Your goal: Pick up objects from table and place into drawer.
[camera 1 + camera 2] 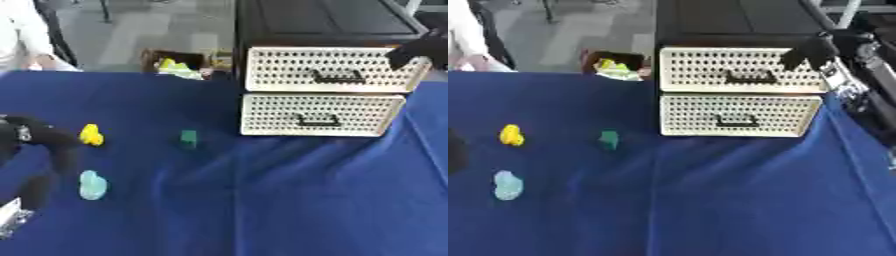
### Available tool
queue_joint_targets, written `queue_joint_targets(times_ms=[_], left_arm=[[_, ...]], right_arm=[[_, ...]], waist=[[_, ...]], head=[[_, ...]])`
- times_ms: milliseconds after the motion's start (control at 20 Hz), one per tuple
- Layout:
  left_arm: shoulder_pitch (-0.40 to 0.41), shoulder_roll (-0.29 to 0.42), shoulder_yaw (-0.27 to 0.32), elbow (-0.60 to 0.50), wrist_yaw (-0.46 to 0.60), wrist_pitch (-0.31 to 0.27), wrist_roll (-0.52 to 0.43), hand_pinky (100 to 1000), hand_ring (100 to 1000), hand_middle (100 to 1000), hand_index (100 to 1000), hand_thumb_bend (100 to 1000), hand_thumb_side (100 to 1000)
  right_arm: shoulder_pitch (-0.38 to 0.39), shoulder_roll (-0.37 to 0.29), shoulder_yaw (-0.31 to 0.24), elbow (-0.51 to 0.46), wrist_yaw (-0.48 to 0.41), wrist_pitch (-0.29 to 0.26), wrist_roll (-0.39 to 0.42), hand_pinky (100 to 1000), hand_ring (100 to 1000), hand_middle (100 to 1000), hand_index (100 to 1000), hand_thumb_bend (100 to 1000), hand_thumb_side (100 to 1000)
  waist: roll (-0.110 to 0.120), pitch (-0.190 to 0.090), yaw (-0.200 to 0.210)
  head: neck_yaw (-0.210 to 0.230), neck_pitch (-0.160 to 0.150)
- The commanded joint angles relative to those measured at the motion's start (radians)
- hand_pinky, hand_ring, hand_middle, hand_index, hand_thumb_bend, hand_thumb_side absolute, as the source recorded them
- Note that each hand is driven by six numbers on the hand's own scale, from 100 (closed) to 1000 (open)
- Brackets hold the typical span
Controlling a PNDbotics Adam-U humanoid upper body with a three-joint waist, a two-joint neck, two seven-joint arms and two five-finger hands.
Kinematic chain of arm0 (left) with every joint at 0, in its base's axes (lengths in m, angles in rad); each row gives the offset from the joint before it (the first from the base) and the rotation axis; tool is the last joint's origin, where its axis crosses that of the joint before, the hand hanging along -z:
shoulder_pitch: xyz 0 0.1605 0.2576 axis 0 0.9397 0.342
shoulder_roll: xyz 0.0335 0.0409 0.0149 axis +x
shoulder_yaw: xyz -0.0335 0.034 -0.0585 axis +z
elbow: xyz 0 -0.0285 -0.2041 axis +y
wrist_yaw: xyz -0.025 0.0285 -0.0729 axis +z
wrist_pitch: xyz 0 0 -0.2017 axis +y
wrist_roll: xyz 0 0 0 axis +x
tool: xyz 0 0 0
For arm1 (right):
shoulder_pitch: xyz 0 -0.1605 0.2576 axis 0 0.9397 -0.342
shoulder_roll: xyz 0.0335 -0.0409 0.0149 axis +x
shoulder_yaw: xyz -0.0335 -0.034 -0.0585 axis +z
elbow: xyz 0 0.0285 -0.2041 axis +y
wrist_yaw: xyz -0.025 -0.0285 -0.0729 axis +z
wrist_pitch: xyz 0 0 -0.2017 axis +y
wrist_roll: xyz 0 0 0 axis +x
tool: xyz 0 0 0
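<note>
Your right hand [808,54], upper right at the upper drawer [741,70], shows best in the right eye view, your left hand [39,137] mostly in the left, both grips unreadable, while yellow [91,135], green [188,138] and pale blue [92,185] objects lie at left.

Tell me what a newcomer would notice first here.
The white perforated drawer unit stands out at the far right of the blue table, with the right hand at the upper drawer's right corner. Then three small things at the left: a yellow one, a green one, a light blue one.
</note>
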Motion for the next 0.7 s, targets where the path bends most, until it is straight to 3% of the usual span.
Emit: queue_joint_targets(times_ms=[50, 300, 700], left_arm=[[-0.005, 0.028, 0.012, -0.017, 0.006, -0.003, 0.004, 434, 541, 569, 796, 100, 519], [-0.004, 0.029, 0.010, -0.017, 0.009, 0.000, 0.002, 437, 545, 585, 784, 100, 522], [-0.001, 0.038, 0.009, -0.015, 0.012, 0.007, 0.005, 434, 544, 586, 781, 100, 517]], right_arm=[[-0.032, -0.059, -0.013, -0.017, 0.023, 0.006, -0.021, 779, 700, 545, 672, 100, 1000], [-0.075, -0.115, 0.000, -0.017, 0.079, 0.040, 0.003, 712, 641, 533, 718, 100, 1000], [-0.170, -0.222, 0.049, 0.014, 0.109, 0.063, 0.206, 596, 556, 505, 768, 100, 1000]], waist=[[-0.003, -0.022, -0.002], [-0.009, -0.027, -0.012], [-0.018, -0.040, -0.024]], head=[[-0.016, 0.008], [-0.064, 0.024], [-0.075, 0.030]])
